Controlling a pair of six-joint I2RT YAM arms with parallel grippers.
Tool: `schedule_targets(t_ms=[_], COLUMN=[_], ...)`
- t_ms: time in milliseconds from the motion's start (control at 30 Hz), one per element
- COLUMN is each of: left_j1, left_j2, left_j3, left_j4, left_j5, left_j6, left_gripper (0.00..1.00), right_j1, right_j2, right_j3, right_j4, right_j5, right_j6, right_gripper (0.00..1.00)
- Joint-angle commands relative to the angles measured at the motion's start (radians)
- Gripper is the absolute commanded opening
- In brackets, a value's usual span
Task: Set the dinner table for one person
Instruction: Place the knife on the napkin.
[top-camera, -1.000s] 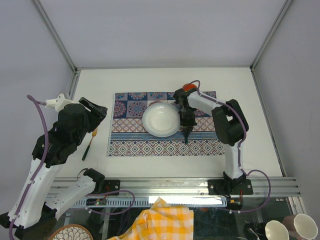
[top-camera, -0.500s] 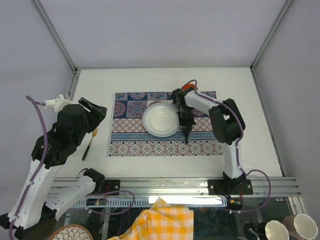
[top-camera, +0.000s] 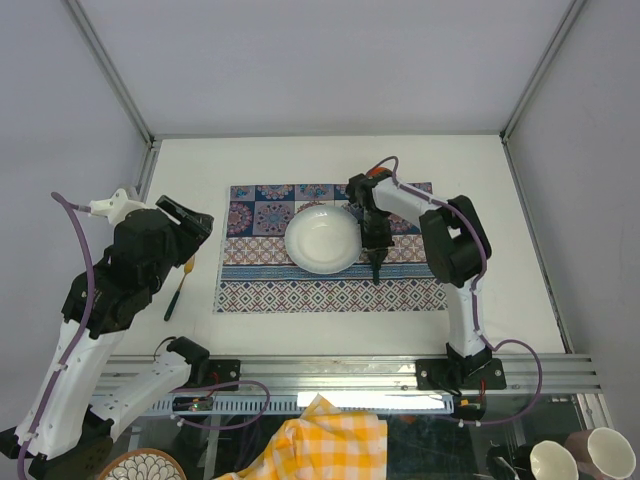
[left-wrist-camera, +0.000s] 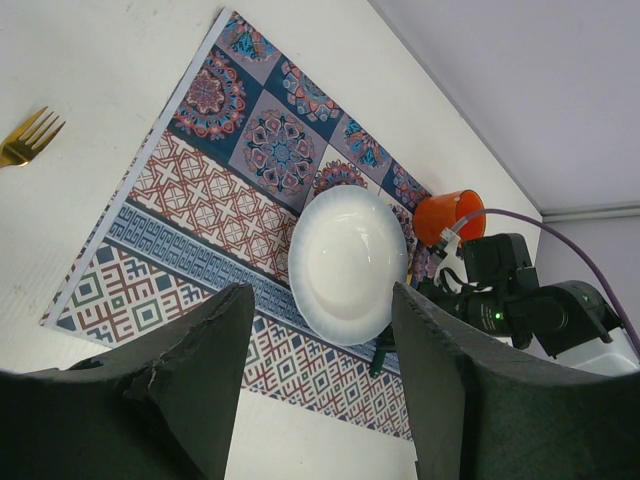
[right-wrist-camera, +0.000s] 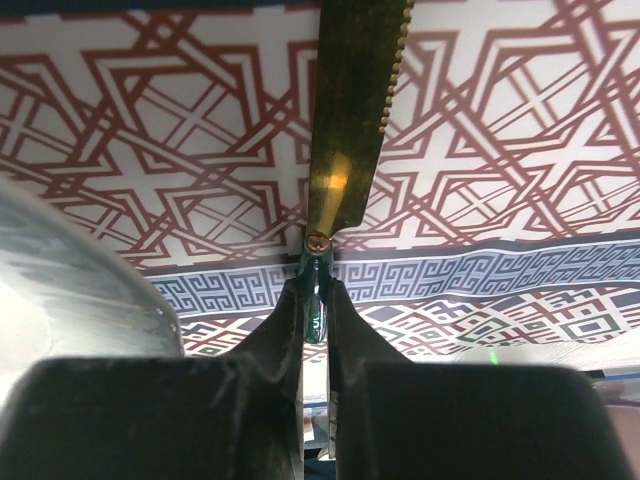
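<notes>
Dinner table: the white tabletop is carrying a patterned placemat across its middle; bare white surface is showing on all sides of the mat
Plate: a white plate is sitting on the placemat, slightly toward the far edge
Orange cup: it is standing near the far right corner of the placemat, just beyond the plate's rim; the right arm is partly covering it in the top view
Right gripper: it is pointing down beside the plate's right edge; its fingers are pinching the green handle of a knife where it meets the gold blade
Knife: the serrated gold blade is reaching out past the fingertips over the red lattice band of the mat; whether it is touching the cloth I cannot tell
Fork: gold tines, green handle; it is lying on the bare table just left of the placemat
Left gripper: it is hovering above the table's left side, well apart from the plate; its fingers are spread and grasping nothing
</notes>
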Motion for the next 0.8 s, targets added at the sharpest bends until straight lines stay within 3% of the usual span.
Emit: schedule_targets(t_ms=[0, 567, 767], left_j1=[0.006, 0.006, 0.006], left_j2=[-0.009, 0.001, 0.005], left_j3=[0.012, 0.005, -0.005], left_j4=[0.030, 0.033, 0.046], left_j5=[-0.012, -0.003, 0.008], left_j6=[0.020, 0.016, 0.017], left_gripper=[0.59, 0.58, 0.59], right_j1=[-0.019, -0.026, -0.026], right_j2=[-0.023, -0.025, -0.055], right_j3=[0.032, 0.026, 0.040], right_j4=[0.041, 0.052, 0.033], right_j5=[0.061, 0.062, 0.082], right_j6=[0.012, 0.009, 0.020], right_gripper=[0.00, 0.01, 0.13])
